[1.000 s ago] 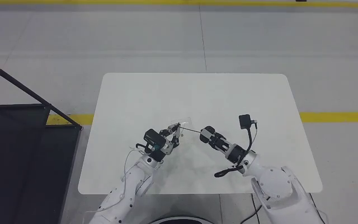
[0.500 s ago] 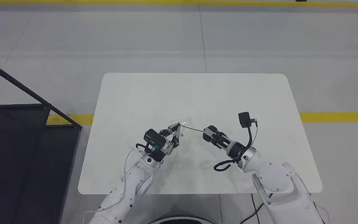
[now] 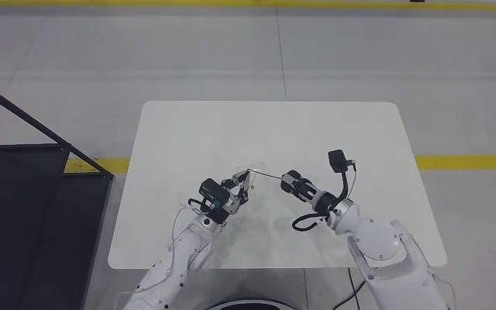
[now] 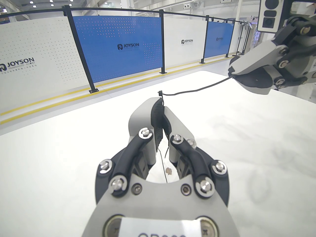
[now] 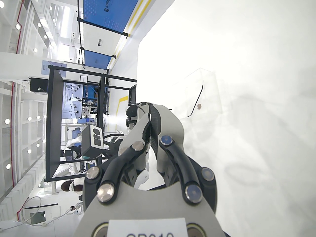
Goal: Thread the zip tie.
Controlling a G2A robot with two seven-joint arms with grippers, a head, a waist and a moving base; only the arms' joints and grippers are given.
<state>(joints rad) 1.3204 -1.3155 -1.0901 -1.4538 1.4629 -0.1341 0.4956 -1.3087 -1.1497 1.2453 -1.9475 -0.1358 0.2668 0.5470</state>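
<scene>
A thin black zip tie spans the gap between my two grippers above the table's middle. My left gripper is shut on it. In the left wrist view the tie's small head sticks up just past that gripper, and the strap bends across to the right gripper. My right gripper is shut on the strap's other end. In the right wrist view its fingers are pressed together and hide the pinched end.
A clear plastic piece lies on the white table under the left gripper, with a black curved strap and a small brown speck beside it. A black barrier frame stands left of the table.
The right arm's forearm has swung inward and its gripper has edged slightly farther from the near edge, still holding the strap. The left arm has stayed put.
</scene>
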